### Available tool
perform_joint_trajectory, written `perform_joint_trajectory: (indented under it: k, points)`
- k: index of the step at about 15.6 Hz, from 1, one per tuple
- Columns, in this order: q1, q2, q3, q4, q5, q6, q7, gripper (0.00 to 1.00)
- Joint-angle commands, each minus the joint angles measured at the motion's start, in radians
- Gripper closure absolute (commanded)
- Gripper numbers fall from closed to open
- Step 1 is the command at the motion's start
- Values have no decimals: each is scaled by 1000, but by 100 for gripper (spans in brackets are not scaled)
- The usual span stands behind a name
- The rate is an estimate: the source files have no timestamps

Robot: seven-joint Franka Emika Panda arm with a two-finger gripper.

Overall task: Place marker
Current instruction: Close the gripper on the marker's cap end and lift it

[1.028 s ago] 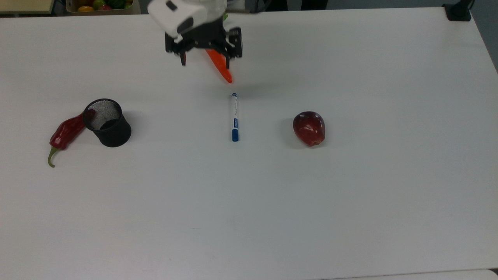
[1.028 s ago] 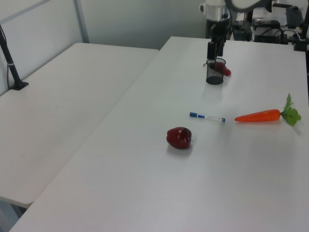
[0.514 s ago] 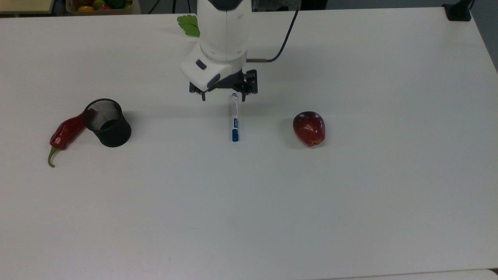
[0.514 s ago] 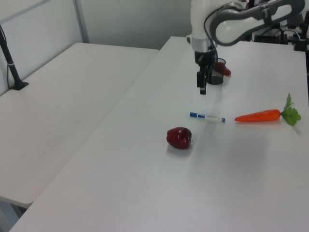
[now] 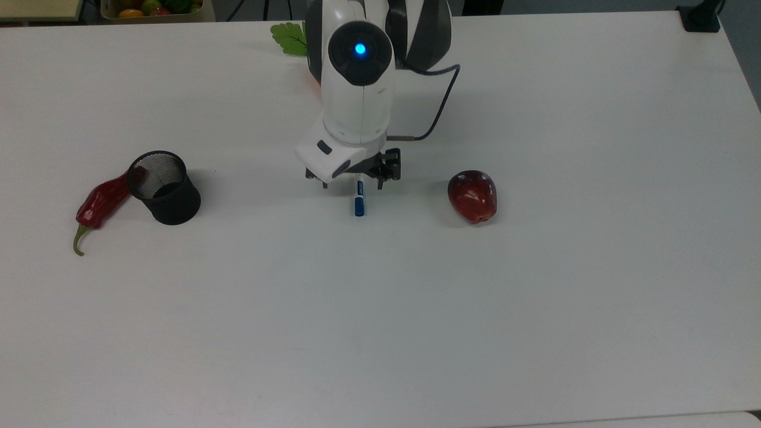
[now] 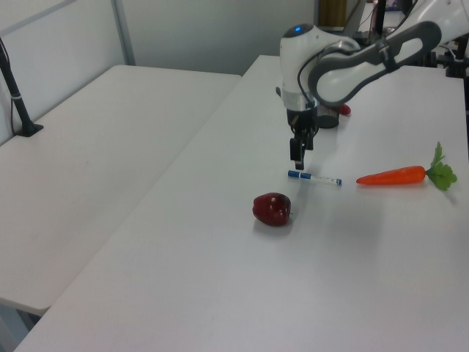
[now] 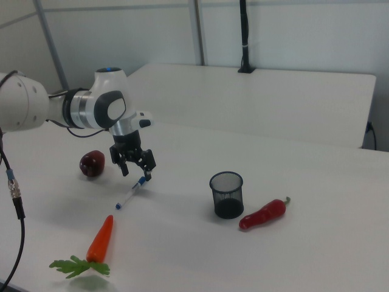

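The marker [image 5: 359, 201] lies flat on the white table [image 5: 535, 297], between the black mesh cup [image 5: 165, 188] and the red apple [image 5: 472, 195], nearer the apple. In the top view only its blue-capped end shows; the arm's wrist covers the rest. In the left view the whole marker [image 6: 314, 177] is visible, its rear end pointing toward the carrot [image 6: 392, 176], with a small gap between them.

The gripper [image 7: 135, 168] hangs above the capped end of the marker [image 7: 130, 194], fingers pointing down and spread apart, holding nothing. In the right view the fingertips [image 7: 148, 176] sit just above the pen; contact cannot be confirmed. In the left view the gripper [image 6: 297, 155] stands close over the blue cap.

Surroundings: a red chili pepper [image 5: 98, 201] rests against the cup on the top view's left. The apple sits apart from the marker. In the top view the carrot's orange body is hidden behind the arm; only its green leaves [image 5: 289, 37] are visible. A crate of coloured produce [image 5: 156, 8] is cut off at the top edge. Nothing lies between the gripper and the marker.
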Motion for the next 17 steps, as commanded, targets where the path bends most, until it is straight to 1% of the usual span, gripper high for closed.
perform_joint_trajectory:
  k: [1,2,5,6,8,10,11,14,15,17]
  points:
    - [19,-3,-4,-39,-11,75,35,15]
    - [19,3,-4,-38,-11,81,35,20]
    - [22,14,-4,-36,-12,87,35,41]
    - [22,15,-4,-38,-12,96,33,46]
    - [24,21,-4,-39,-12,113,33,49]
    - [24,27,-4,-38,-14,115,32,55]
    - [24,27,-4,-38,-20,115,32,57]
    - [25,30,-4,-39,-26,115,32,69]
    - [25,32,-4,-39,-28,115,32,75]
    - [25,32,-4,-39,-28,115,32,81]
